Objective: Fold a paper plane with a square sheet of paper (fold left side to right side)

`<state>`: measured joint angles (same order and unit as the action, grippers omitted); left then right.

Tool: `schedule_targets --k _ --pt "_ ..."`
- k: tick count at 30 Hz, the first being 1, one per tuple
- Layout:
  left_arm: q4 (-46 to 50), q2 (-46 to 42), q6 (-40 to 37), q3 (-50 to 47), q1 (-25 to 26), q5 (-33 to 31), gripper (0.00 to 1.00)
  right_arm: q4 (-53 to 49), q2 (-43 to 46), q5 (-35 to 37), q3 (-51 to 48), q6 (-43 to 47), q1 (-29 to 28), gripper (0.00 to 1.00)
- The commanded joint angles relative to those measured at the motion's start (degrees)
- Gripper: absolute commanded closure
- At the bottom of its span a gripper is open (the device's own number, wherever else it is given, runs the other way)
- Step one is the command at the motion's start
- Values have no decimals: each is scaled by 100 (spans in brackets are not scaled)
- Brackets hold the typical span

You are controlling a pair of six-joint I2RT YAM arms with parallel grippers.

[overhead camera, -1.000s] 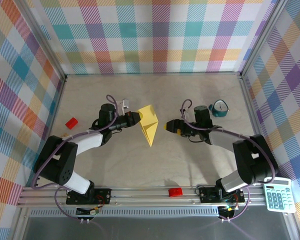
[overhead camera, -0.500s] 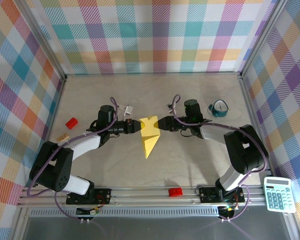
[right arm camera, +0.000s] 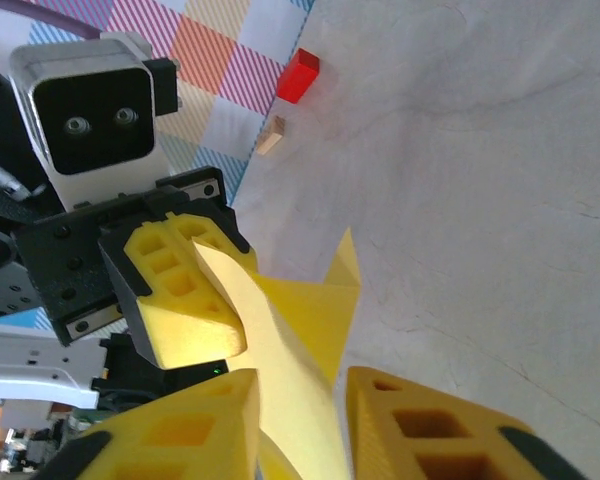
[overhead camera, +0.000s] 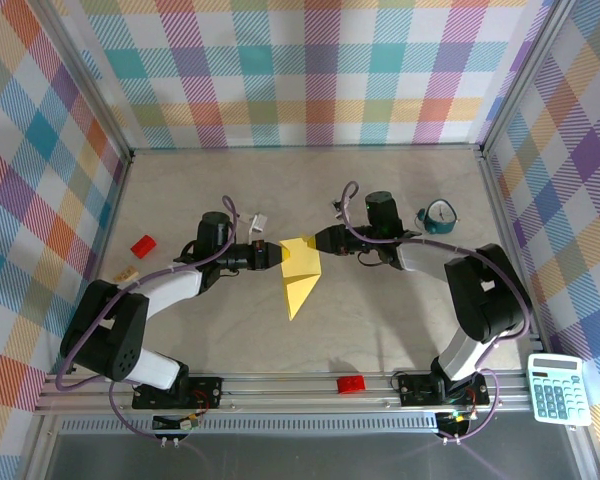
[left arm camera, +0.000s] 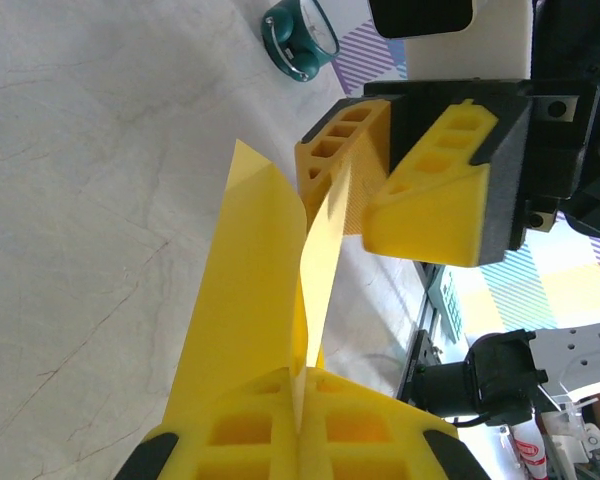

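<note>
left gripper (left arm camera: 300, 400) jaws pressed shut on the thin yellow folded paper sheet (overhead camera: 300, 272), right gripper (right arm camera: 300, 390) jaws slightly apart around the sheet's opposite edge

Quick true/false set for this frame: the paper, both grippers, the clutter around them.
1. The left gripper is pinched on the yellow paper. True.
2. The paper lies flat on the table. False: part of it is lifted and curves up between the two grippers.
3. The right gripper has a finger on each side of the paper. True, with a gap showing between them.
4. The calculator sits at the far left corner. False: it is at the near right, beyond the rail.
5. A red brick rests on the rail between the arm bases. True.
</note>
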<state>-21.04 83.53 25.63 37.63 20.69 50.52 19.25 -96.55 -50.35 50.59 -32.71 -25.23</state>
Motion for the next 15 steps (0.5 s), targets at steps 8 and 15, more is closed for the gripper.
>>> schedule_targets --k 8,15 --pt "-369 706 -150 -193 -21 -275 81 -220 -621 369 157 162 -34 99" --pt "-151 1020 -358 -157 -30 -1075 62 -654 -988 863 228 99 -34 100"
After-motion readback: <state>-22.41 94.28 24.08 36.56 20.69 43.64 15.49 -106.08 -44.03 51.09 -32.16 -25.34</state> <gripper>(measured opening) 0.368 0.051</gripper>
